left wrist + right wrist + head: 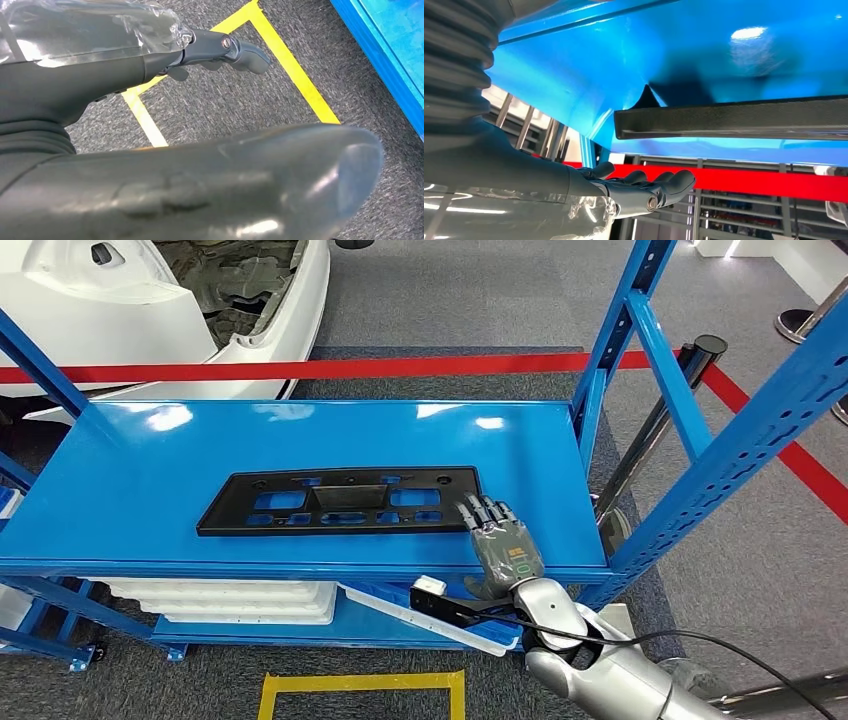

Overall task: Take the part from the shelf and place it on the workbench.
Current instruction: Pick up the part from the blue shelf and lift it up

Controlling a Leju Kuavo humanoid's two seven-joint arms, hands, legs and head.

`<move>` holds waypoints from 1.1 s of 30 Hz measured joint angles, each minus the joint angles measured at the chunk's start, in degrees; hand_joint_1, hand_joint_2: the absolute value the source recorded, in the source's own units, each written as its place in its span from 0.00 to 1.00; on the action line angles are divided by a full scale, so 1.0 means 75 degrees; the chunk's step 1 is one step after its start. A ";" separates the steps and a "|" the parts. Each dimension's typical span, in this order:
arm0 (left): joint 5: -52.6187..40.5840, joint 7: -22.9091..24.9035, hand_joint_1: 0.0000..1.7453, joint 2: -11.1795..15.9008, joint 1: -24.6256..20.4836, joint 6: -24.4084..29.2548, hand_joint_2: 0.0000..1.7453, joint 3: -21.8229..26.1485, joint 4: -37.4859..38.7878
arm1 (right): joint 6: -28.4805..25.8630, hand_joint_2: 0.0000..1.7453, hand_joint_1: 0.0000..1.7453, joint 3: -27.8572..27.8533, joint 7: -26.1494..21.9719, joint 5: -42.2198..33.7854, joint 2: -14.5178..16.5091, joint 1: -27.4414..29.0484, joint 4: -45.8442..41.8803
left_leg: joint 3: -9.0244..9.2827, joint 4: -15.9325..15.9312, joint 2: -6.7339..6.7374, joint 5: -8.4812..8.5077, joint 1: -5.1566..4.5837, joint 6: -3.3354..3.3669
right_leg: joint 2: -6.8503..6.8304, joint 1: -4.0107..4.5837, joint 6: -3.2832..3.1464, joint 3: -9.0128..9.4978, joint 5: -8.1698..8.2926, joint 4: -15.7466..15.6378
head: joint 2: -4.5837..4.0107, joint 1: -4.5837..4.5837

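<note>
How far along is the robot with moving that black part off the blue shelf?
Nothing looks done yet: the black part lies flat on the blue shelf. In hand: the right hand reaches to the part's right end, with no grip visible. Left: gripping it, lifting it and placing it on the workbench.

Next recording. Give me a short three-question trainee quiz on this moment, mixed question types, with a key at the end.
1. True or false: the black plastic part lies flat on the blue shelf.
2. Which hand is at the part's end? A) the right hand B) the left hand C) both
3. Fill in: the left hand hangs over grey carpet marked with ____ tape.

Key:
1. True. The part lies flat on the top level.
2. A. The right hand reaches the part's right end with fingers extended, not yet closed around it; whether it touches is unclear.
3. Yellow.
</note>
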 joint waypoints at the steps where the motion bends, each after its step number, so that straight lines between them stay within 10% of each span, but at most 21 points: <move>1: -0.0014 0.0006 0.00 0.0000 -0.0001 0.0000 0.00 0.0000 -0.0001 | -0.0049 1.00 0.00 -0.0008 -0.0010 0.0049 0.0000 -0.0001 0.0036 | 0.0000 0.0000 0.0000 0.0000 0.0000 0.0000 | 0.0000 0.0000 0.0000 0.0000 0.0000 0.0000 | 0.0000 0.0000; 33: -0.0208 0.0119 0.00 -0.0058 -0.0022 0.0028 0.00 0.0012 -0.0007 | -0.0585 1.00 0.00 0.0171 -0.1070 -0.0388 0.0660 -0.1012 0.1879 | 0.0020 -0.0001 -0.0001 0.0000 0.0002 -0.0001 | -0.0006 0.0002 0.0000 0.0026 0.0000 0.0000 | 0.0000 0.0000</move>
